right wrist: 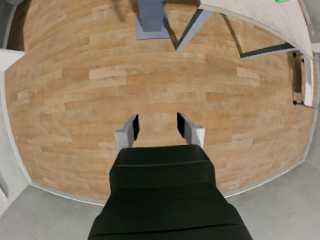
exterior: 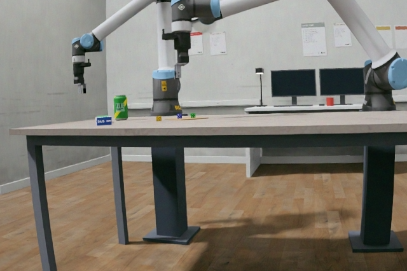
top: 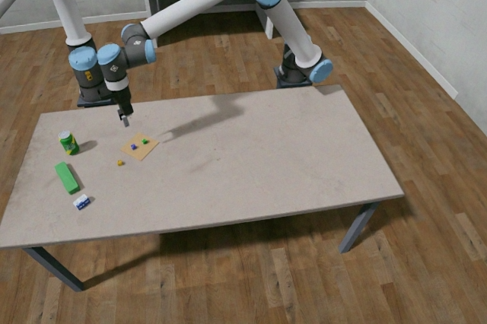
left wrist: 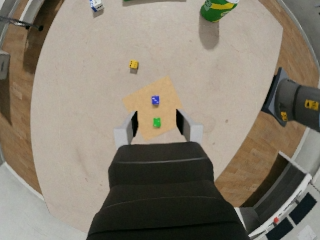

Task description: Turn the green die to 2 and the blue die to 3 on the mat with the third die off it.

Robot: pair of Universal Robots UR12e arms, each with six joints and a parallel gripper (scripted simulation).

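The green die and the blue die lie apart on the tan mat, both looking flat and within its edges. The blue top shows a diagonal row of pips; the green top's pips are too small to count. The yellow die lies on the table off the mat. My left gripper is open and empty, high above the mat region. My right gripper is open and empty, over the floor.
A green can stands left of the mat in the top view. A long green block and a small blue and white box lie nearer the table's front left.
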